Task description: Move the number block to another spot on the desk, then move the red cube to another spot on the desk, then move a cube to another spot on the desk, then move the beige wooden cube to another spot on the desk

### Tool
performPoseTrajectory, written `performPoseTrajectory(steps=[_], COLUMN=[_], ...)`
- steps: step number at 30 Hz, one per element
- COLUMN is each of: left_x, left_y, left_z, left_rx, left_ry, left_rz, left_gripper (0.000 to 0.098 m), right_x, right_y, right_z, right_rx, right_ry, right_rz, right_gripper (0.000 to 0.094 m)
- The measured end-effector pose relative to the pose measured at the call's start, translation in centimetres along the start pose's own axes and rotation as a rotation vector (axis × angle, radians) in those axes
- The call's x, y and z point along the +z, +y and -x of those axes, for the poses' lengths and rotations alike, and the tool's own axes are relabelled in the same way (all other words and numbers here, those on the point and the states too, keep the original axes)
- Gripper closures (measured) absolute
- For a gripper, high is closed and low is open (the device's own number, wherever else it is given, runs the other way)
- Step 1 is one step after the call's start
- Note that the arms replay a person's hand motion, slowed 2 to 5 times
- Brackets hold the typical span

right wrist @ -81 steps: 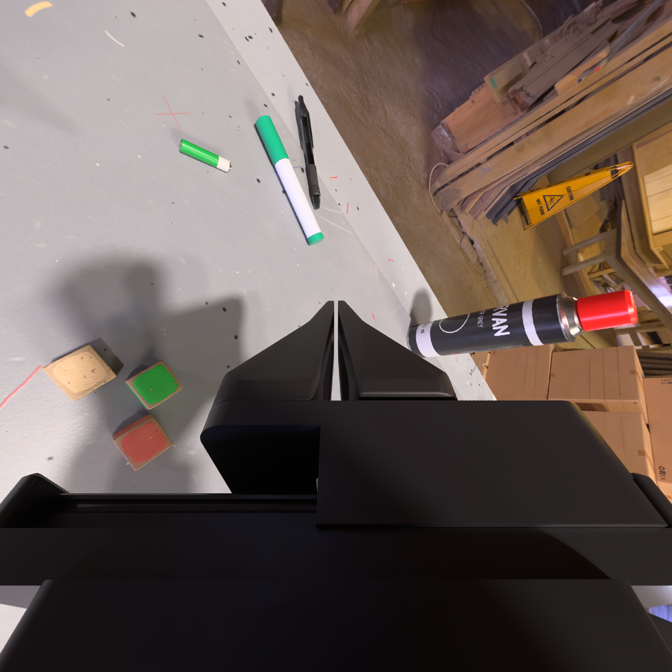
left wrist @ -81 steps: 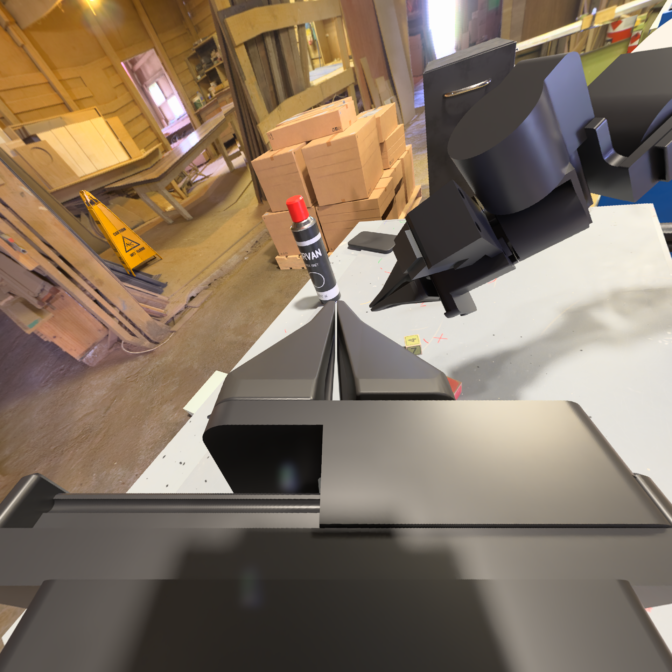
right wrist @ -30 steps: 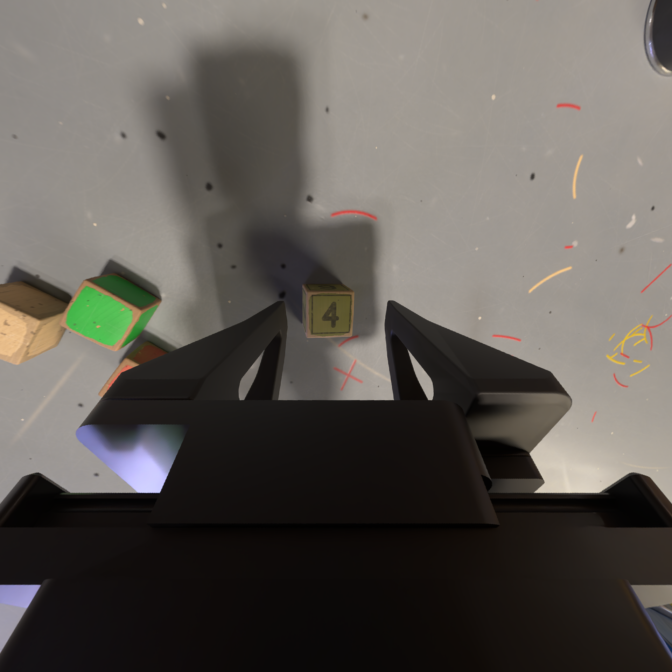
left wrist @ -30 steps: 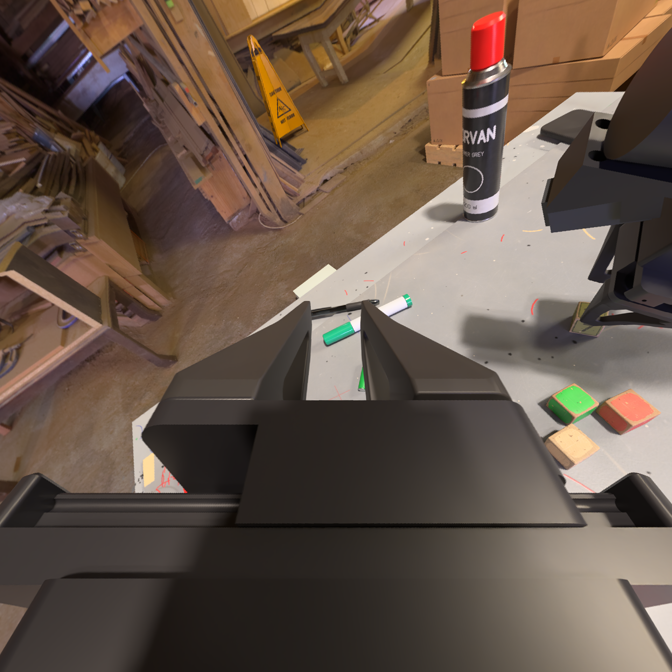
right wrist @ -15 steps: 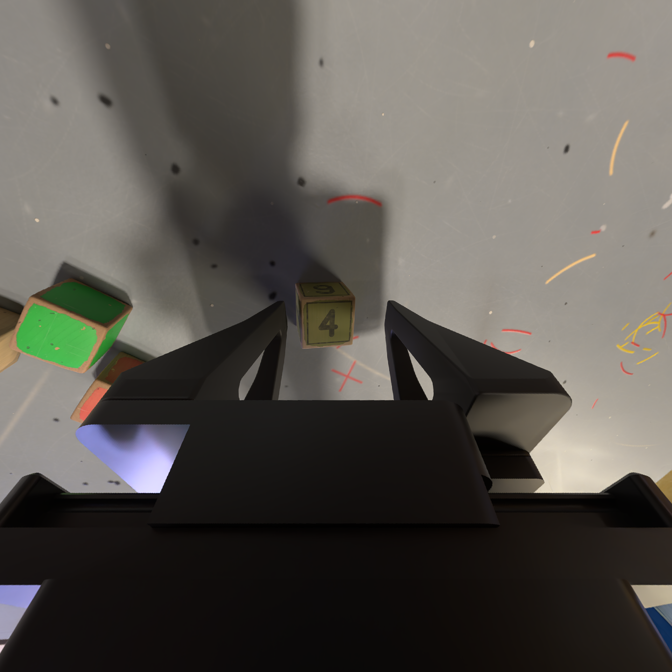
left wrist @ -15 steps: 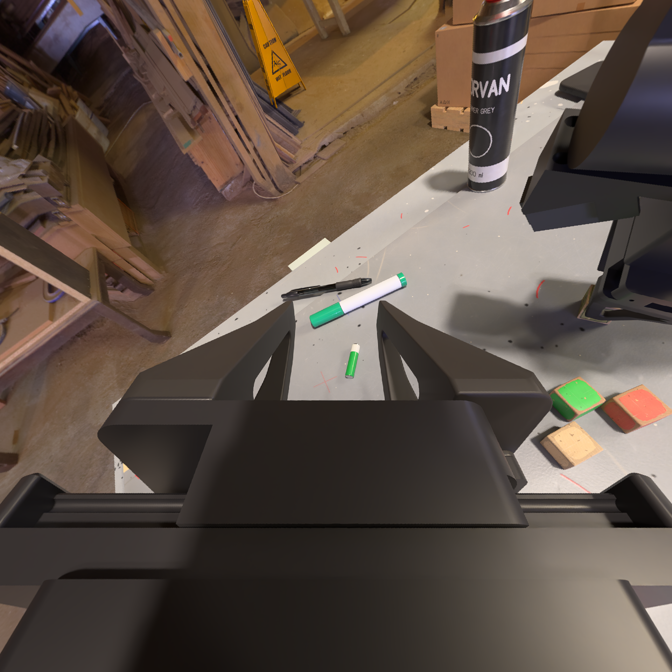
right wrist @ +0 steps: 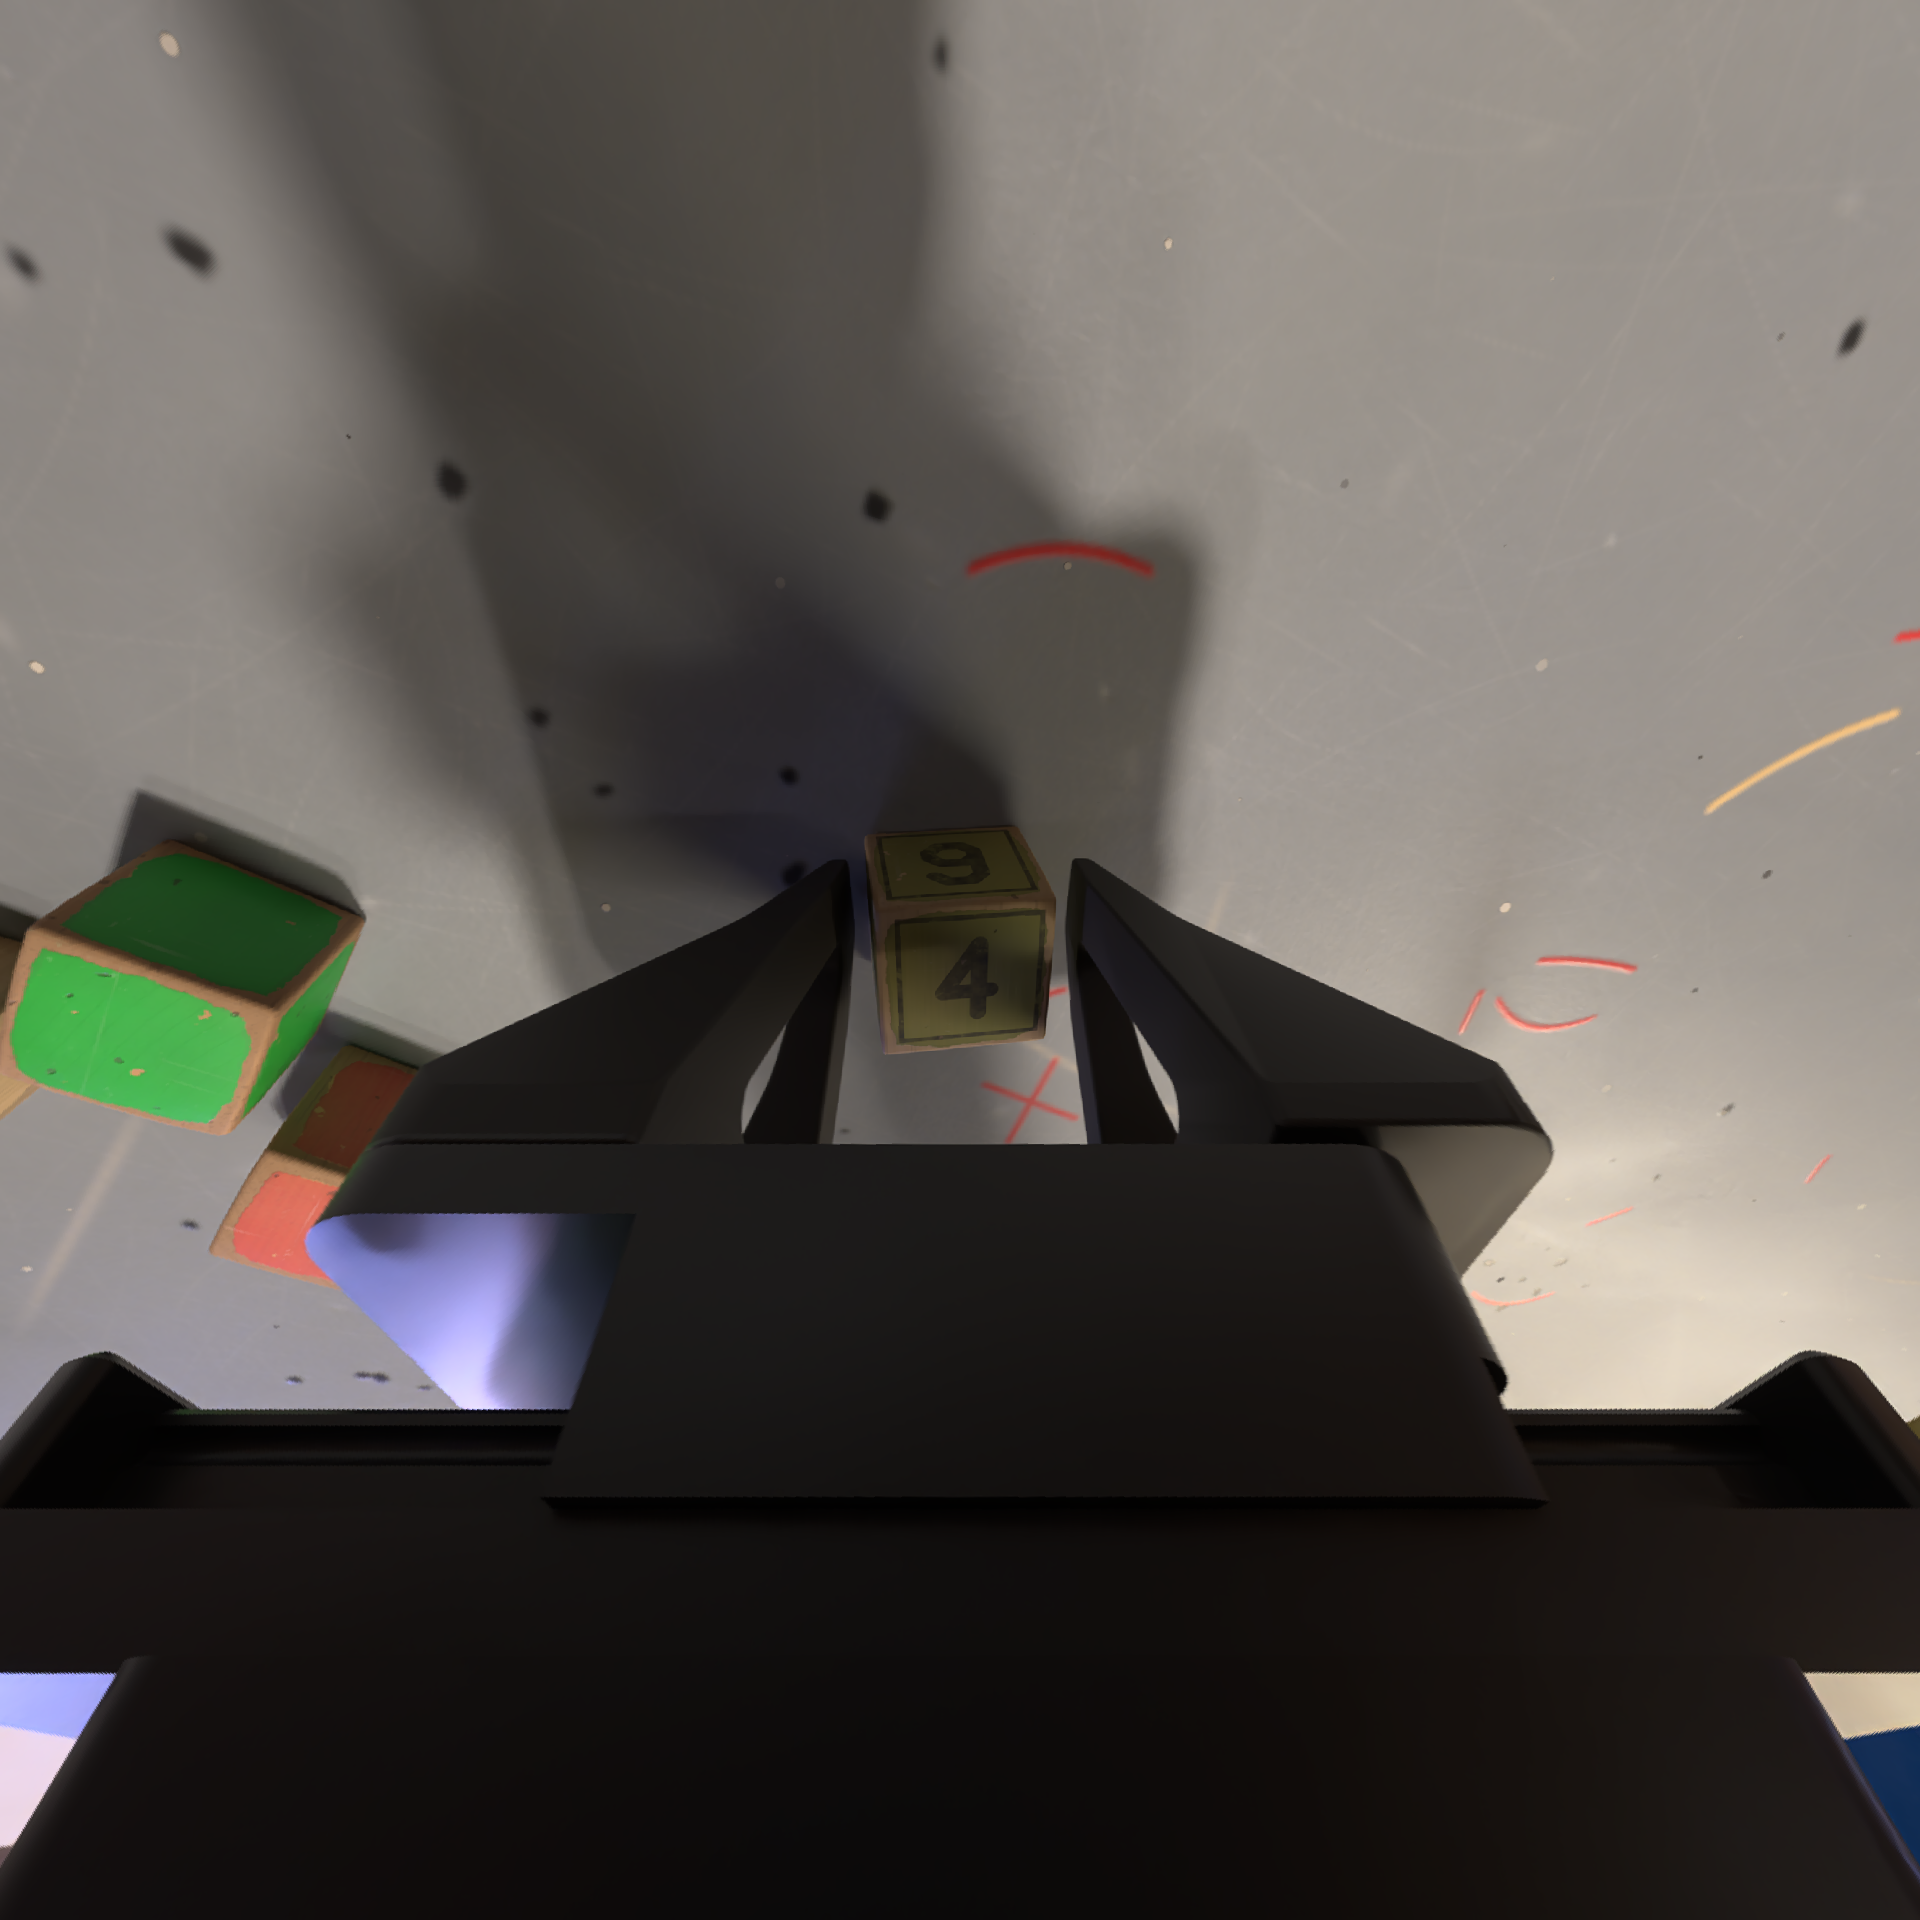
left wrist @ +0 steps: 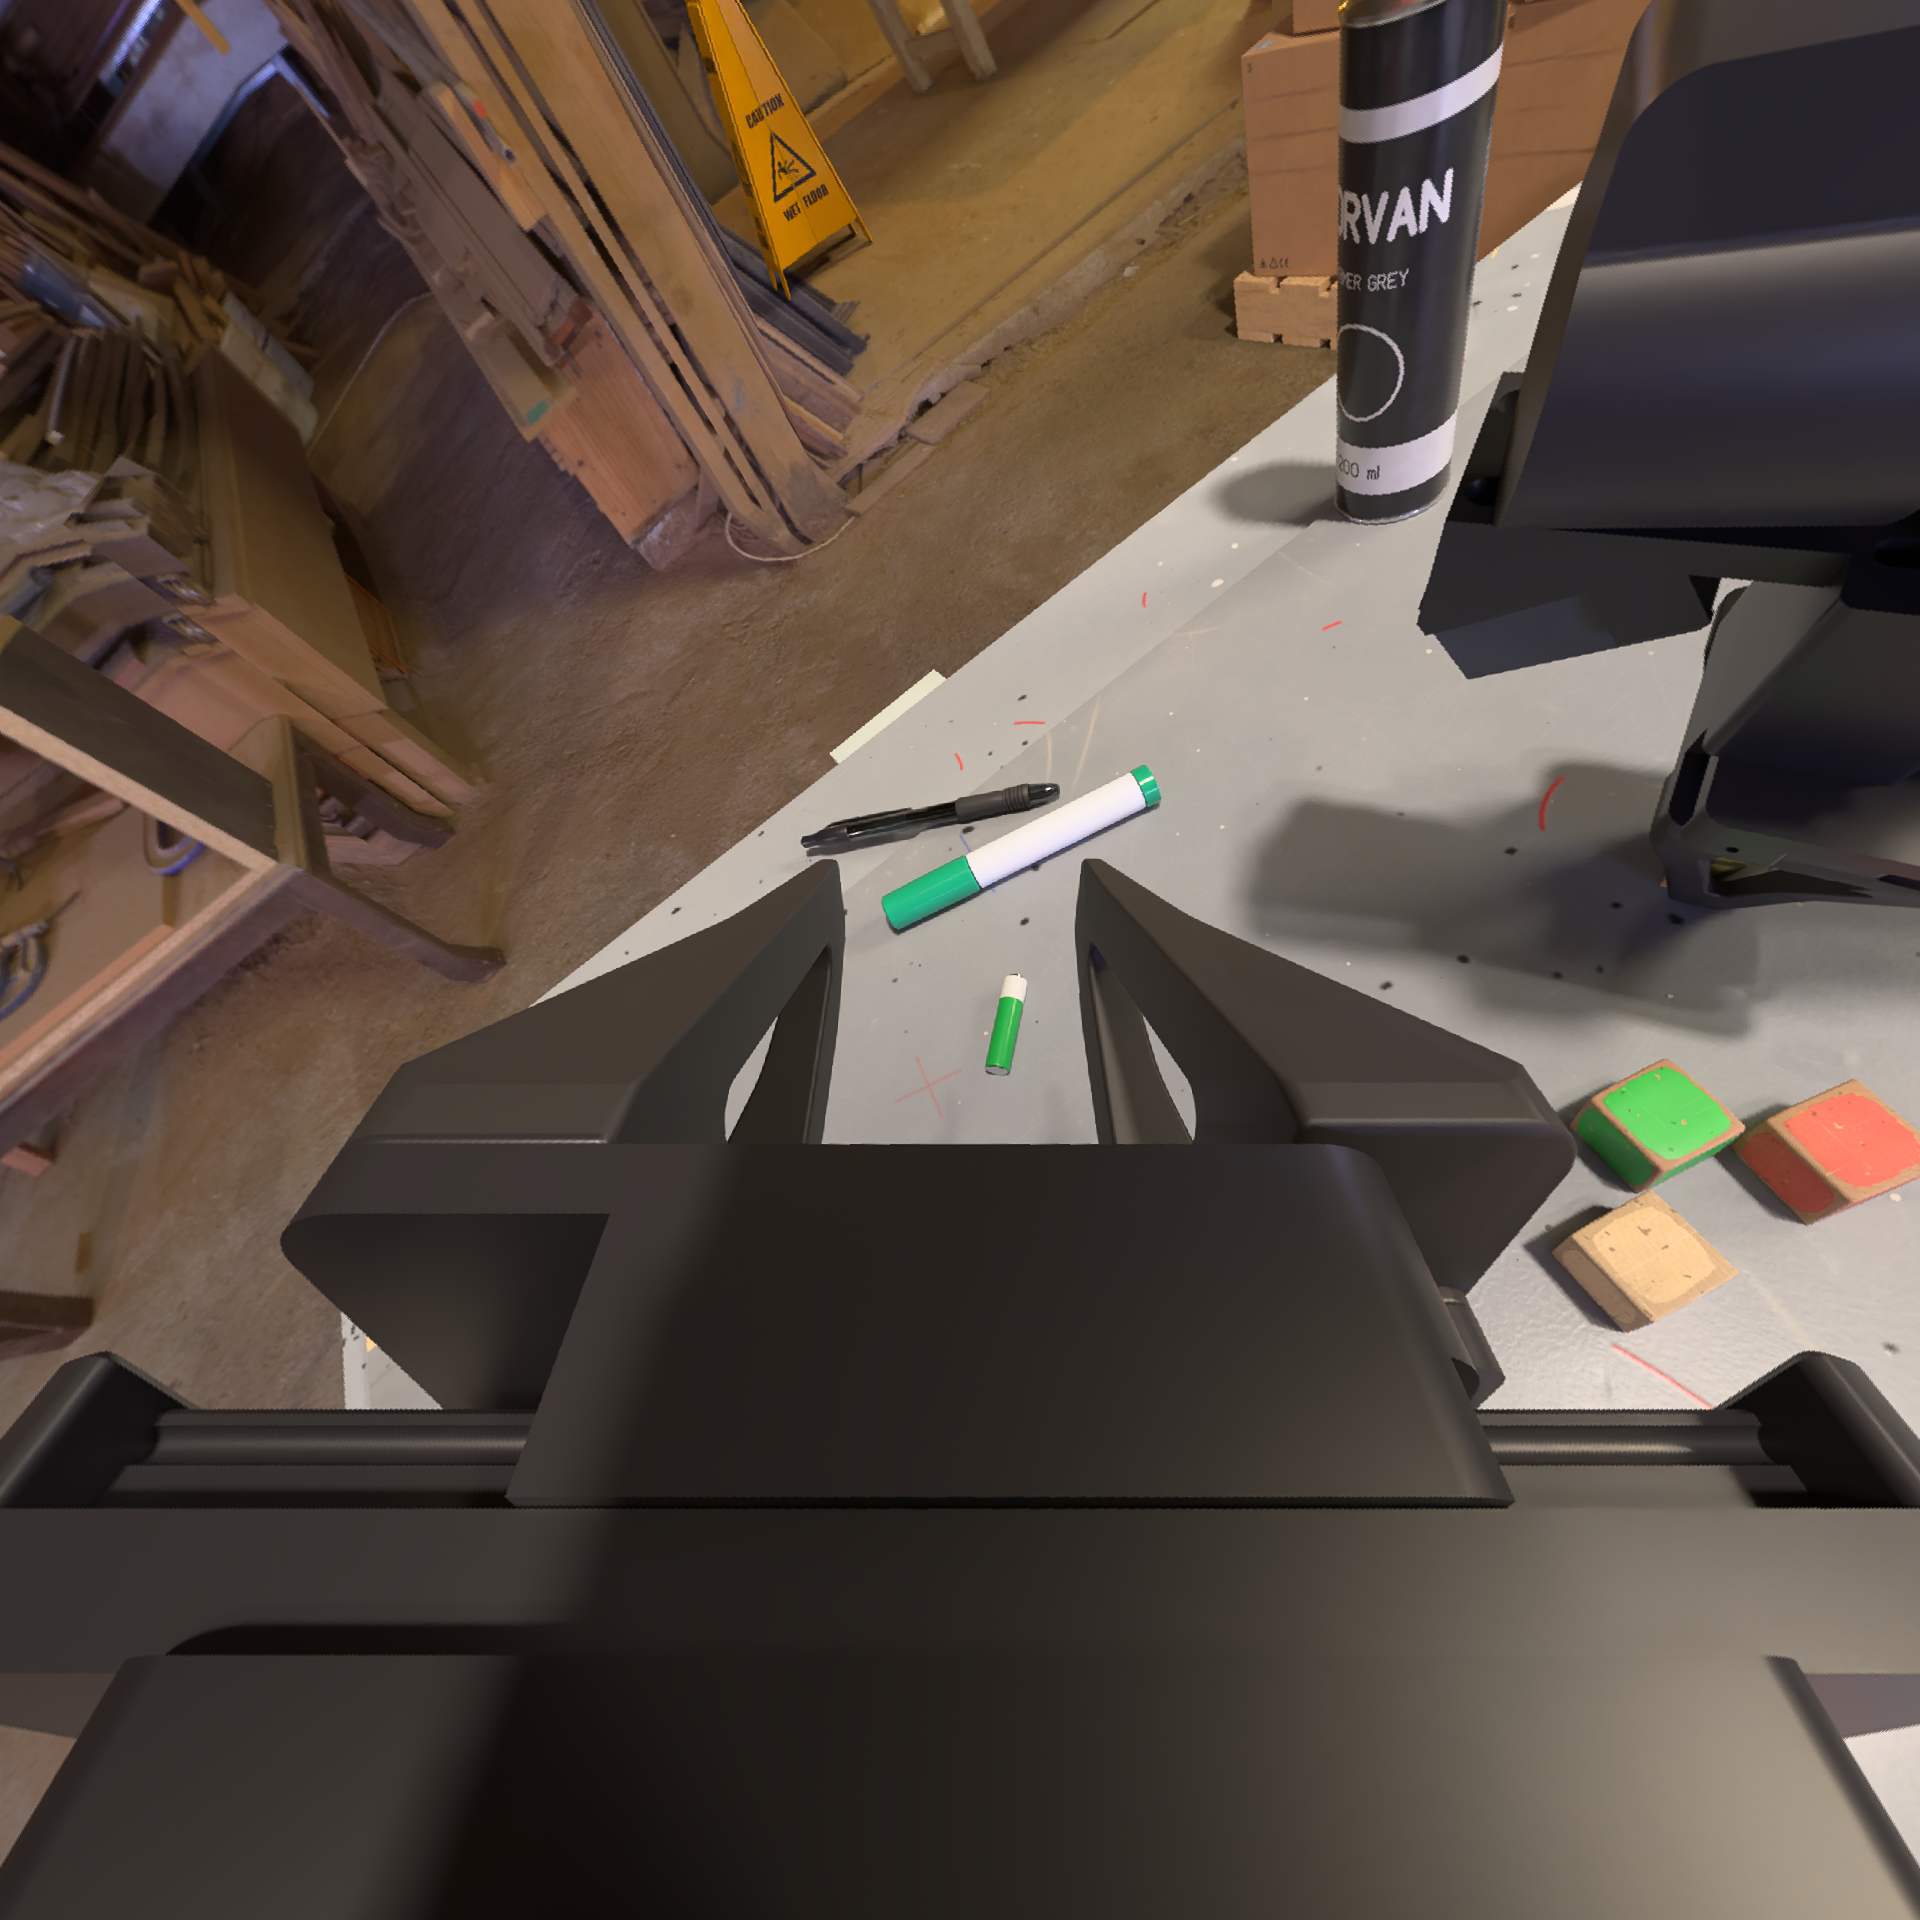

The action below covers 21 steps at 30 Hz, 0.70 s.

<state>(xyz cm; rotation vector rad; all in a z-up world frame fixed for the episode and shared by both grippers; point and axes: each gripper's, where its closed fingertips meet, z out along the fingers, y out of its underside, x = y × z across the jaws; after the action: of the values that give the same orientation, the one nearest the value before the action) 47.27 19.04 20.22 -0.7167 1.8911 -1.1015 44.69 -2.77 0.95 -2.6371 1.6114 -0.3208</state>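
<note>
While my right gripper (right wrist: 958, 883) stands spread, the small yellow-faced wooden number block (right wrist: 962, 940) sits on the grey speckled desk (right wrist: 1351, 364) between its fingertips, gaps either side. Left gripper (left wrist: 956, 883): parted, empty, above a green battery (left wrist: 1006, 1023). Green-painted wooden cube (left wrist: 1656, 1120), red-painted wooden cube (left wrist: 1831, 1147), beige wooden cube (left wrist: 1644, 1270): clustered nearby.

1. Number block (right wrist: 961, 935): olive-yellow, is showing black printed digits on two framed faces.
2. Black spray can (left wrist: 1392, 260): is standing on the counter (left wrist: 1299, 675), bearing white lettering.
3. Yellow floor sign (left wrist: 784, 156): is carrying dark print and a triangle symbol.
</note>
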Motion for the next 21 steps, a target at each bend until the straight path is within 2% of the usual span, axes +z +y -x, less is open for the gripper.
performPoseTrajectory(steps=[5, 14, 21], left_x=[0.0, 0.0, 0.1], left_y=[0.0, 0.0, 0.0], left_z=[0.0, -0.1, -0.2], left_rx=[0.002, 0.007, 0.013], left_ry=[0.001, 0.002, -0.001], left_rz=[0.0, 0.0, 0.002], left_gripper=[0.06, 0.0604, 0.0606], right_x=[-0.1, -0.5, -2.2], right_y=[0.1, 0.3, -0.3], right_z=[0.2, 0.8, 1.6], right_rx=[0.006, -0.012, -0.051], right_ry=[-0.024, -0.062, -0.09], right_rz=[0.005, -0.001, -0.06], right_gripper=[0.0683, 0.0688, 0.0689])
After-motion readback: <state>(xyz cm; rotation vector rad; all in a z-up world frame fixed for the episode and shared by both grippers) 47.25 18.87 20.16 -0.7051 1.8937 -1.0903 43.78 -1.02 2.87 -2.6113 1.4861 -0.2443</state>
